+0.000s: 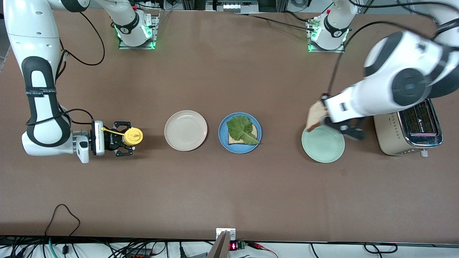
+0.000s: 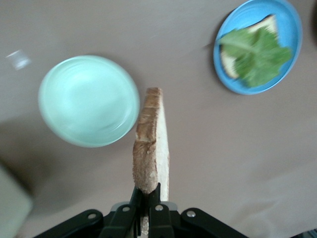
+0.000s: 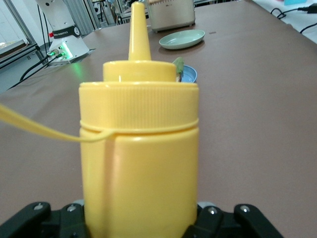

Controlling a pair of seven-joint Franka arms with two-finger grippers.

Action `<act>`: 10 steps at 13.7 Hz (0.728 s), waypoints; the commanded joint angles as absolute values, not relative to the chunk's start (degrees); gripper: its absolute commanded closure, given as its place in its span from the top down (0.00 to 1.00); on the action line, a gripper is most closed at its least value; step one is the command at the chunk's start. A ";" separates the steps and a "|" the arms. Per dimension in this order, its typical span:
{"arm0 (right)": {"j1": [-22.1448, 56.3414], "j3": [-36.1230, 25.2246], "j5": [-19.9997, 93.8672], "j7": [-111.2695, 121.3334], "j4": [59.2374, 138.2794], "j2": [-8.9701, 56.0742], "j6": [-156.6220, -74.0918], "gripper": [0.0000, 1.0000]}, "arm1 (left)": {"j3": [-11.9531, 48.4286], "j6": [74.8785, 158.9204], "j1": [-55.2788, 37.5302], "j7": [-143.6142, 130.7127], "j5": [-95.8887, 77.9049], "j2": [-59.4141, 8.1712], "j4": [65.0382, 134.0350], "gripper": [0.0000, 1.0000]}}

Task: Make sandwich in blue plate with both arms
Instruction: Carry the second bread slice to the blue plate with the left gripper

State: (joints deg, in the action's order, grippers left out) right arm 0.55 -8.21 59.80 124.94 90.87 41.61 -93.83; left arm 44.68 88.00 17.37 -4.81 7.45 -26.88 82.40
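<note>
**L arm has 2nd bread slice up, R arm parked on bottle**

L gripper: fingers clenched on bottom edge of squarish light-brown bread slice, held on edge above rim of round pale mint-green plate, bare table under slice tip. Round sky-blue plate toward R arm's end from fingers, holds bread slice + crinkled green lettuce leaf; open table between plates. R gripper waits, grasping yellow plastic squeeze bottle, beside round cream-white plate. Metal toaster sits near mint plate.
</note>
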 commanded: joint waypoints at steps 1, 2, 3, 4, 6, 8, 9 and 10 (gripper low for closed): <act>-1.84 -7.21 63.62 130.24 91.23 42.62 -90.89 0.00 | 44.56 92.26 14.33 -11.40 -0.66 -33.64 77.61 0.01; -2.11 -7.21 64.94 131.38 91.23 43.41 -89.83 0.00 | 44.65 94.90 14.07 -13.51 -6.10 -35.49 77.61 0.01; -2.54 -7.21 66.00 132.61 91.23 44.38 -89.04 0.00 | 44.47 97.79 13.63 -14.14 -12.59 -37.16 77.78 0.01; -2.90 -7.12 66.70 134.02 91.23 45.34 -88.25 0.00 | 44.47 100.87 13.62 -13.98 -17.35 -38.57 78.39 0.01; -3.60 -7.12 68.11 136.83 91.23 46.75 -86.93 0.00 | 44.56 106.15 13.45 -13.18 -22.66 -43.39 79.36 0.01; -4.48 -7.12 69.34 138.94 91.23 48.24 -85.52 0.00 | 44.47 110.89 11.35 -10.57 -25.21 -45.70 79.54 0.00; -4.92 -7.12 69.78 139.91 91.23 48.95 -84.73 0.00 | 44.56 113.96 10.90 -7.50 -25.31 -46.57 80.59 0.00; -5.18 -7.12 69.96 140.36 91.14 49.74 -84.20 0.00 | 44.56 116.43 10.90 -3.12 -25.92 -47.45 81.73 0.00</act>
State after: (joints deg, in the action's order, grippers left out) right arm -3.35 -8.19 68.41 138.60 91.17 49.08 -86.47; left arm 44.45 113.08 11.70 -8.70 -23.77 -46.40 81.18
